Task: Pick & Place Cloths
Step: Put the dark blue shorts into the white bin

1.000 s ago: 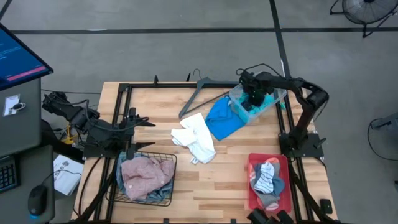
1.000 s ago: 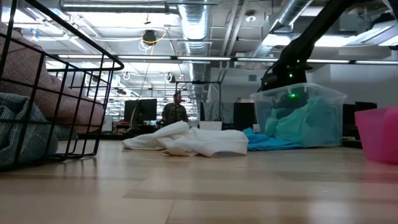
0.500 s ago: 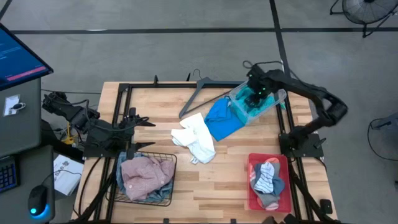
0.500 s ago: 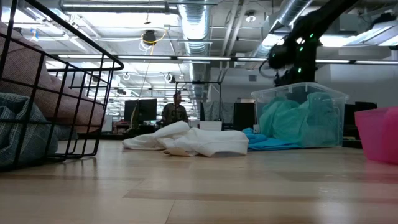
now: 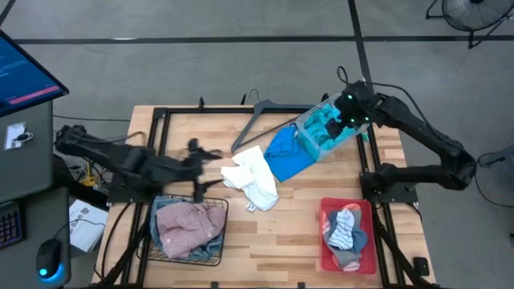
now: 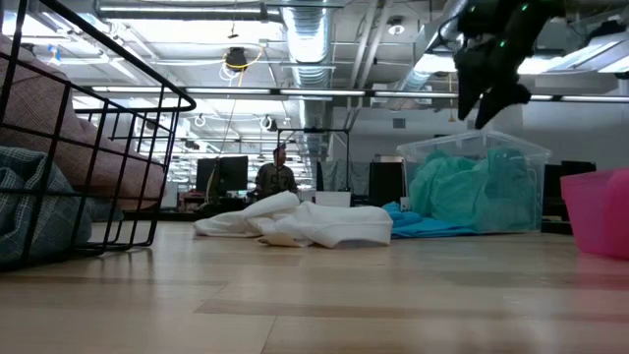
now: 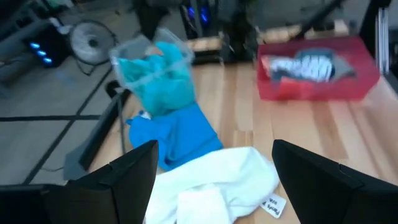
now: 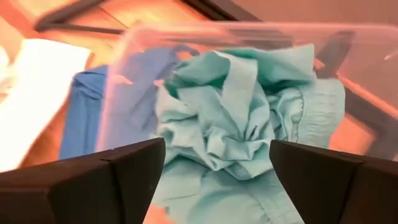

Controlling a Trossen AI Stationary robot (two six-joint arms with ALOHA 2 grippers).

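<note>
The left gripper (image 5: 210, 152) reaches in from 9 o'clock toward the table's middle, just short of the white cloth (image 5: 253, 177). Its fingers (image 7: 124, 180) stand wide apart in the left wrist view with nothing between them, the white cloth lying on the wood ahead.

At 7 o'clock one black wire basket (image 5: 218, 210) holds two garments: the dusty pink cloth (image 5: 186, 225) on top and the blue denim cloth (image 5: 214, 235) at its side. At the centre lies the white cloth, crumpled, and touching it toward 1 o'clock the bright turquoise-blue cloth (image 5: 287, 152) spreads flat, its far end running under one clear plastic bin (image 5: 357, 127). Inside the bin sits a bunched teal cloth (image 8: 239, 118). One grey hanger (image 5: 257, 116) lies at 12 o'clock, near the table's back edge. One red bin (image 5: 325, 241) at 5 o'clock holds a small heap of socks (image 5: 345, 229), striped and grey-blue.

The right gripper (image 5: 351, 112) hangs above the clear bin at 1 o'clock, raised clear of its rim in the low view. Its fingers (image 8: 118, 174) are spread wide and empty, the teal cloth below them.

Bare wood lies open at 6 o'clock, between basket and red bin, and at 10 o'clock.
</note>
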